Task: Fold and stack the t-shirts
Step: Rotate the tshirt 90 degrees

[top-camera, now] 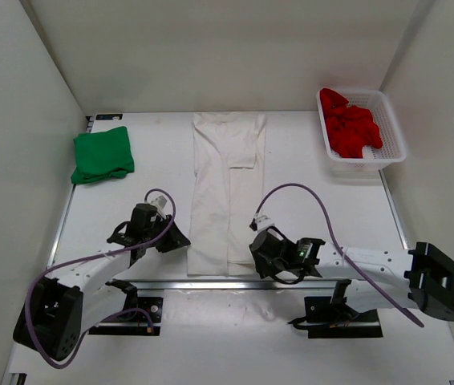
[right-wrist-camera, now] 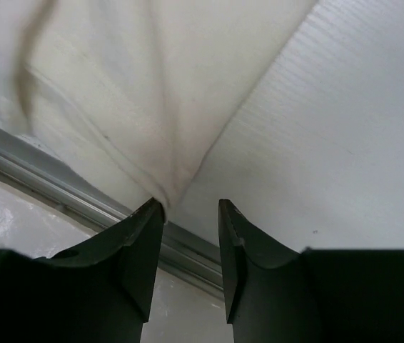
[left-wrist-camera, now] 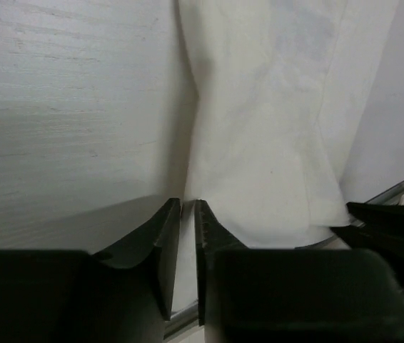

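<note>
Jaws parted and empty, the left gripper's [left-wrist-camera: 188, 205] by a slit, the right gripper's [right-wrist-camera: 191, 205] wider, each sits at a near hem corner of the white shirt [top-camera: 227, 188] lying along the table's [top-camera: 159, 144] middle, so the step looks like gripping that hem, then folding it toward the far edge.

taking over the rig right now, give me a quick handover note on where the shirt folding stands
Left gripper: jaws a narrow slit apart, no cloth visibly pinched, at the near left corner of the white t-shirt.
Right gripper: open, empty, at that shirt's near right corner.
Green t-shirt: folded, far left of the table.
Red t-shirt: crumpled in the white mesh basket, far right.
Done: green folded; white laid flat with its sides folded in, making a long strip.
Left: fold the white crosswise and stack it, then take out, fold and stack the red.
</note>
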You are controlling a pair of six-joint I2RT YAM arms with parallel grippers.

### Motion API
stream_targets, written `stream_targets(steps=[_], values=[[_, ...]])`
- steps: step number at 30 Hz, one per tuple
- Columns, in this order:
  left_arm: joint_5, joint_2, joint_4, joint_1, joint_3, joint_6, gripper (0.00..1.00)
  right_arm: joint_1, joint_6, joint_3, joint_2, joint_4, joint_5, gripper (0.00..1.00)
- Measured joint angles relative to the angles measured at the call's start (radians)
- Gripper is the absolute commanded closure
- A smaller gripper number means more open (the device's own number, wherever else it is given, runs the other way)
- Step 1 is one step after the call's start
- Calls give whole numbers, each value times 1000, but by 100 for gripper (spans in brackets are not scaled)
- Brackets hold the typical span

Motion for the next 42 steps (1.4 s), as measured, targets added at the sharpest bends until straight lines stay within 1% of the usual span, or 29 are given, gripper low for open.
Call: stream_targets(steps=[1,3,5,8,11,13,15,18,22,23,31,32,41,42], values=[[2,-7,2,-1,-3,-3,61,-8,-4,5,-10,-9,-5,66],[2,-18,3,-1,-3,-8,60,-18,-17,26,-19,-19,-18,65],[2,-24,3,-1,-3,-7,54,-17,-36,53,-11,-17,-28,65],[3,-33,-2,-1,-3,-5,52,-3,-70,117,43,-11,-40,65],[3,-46,-2,0,-4,-6,53,32,-105,179,126,6,-37,72],[5,-53,-2,0,-4,-9,56,53,-130,216,178,12,-35,80],[5,-53,-2,-4,-4,-11,57,61,-159,246,220,23,-38,83],[6,-54,-1,-15,-4,-11,57,59,-204,278,276,56,-34,83],[8,-53,13,-24,-8,-19,57,51,-262,286,340,86,-34,74],[10,-52,16,-27,-8,-21,58,53,-275,286,353,91,-32,73],[12,-51,36,-44,-11,-29,58,89,-341,316,431,124,-6,70],[12,-51,36,-44,-13,-29,59,93,-343,322,434,124,-1,69],[13,-51,51,-53,-42,-40,59,97,-348,329,448,145,49,74],[13,-51,51,-53,-43,-41,59,94,-348,326,450,149,51,79]])
